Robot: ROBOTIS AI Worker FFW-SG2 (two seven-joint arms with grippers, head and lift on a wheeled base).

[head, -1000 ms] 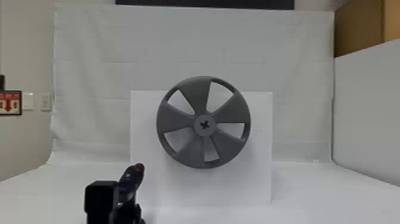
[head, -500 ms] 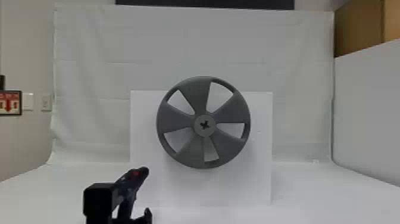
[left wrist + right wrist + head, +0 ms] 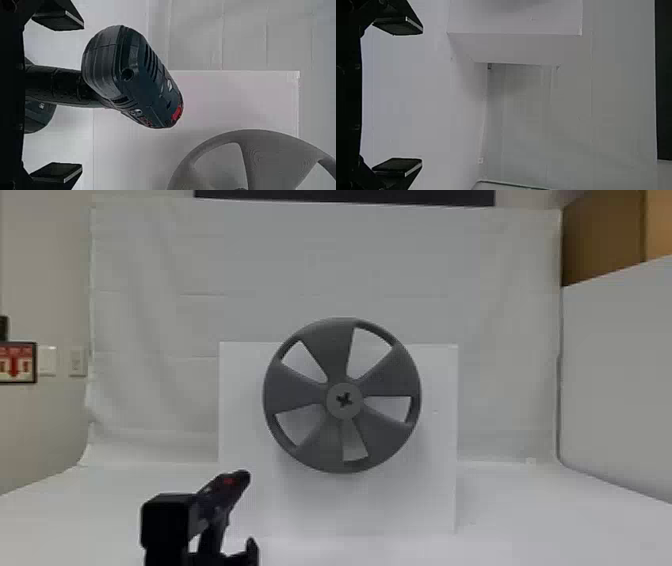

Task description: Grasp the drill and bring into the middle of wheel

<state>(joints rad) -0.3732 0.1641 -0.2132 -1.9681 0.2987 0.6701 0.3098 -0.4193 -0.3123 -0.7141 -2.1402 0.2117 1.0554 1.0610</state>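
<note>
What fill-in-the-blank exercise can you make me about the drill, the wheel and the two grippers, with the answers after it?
The gray wheel has ____ spokes. In the head view, the drill is on the robot's ____ side of the wheel. The small bright patch on the drill's dark body is colored ____. The left gripper and the right gripper are not shut but ____.

Missing words: five; left; red; open.
</note>
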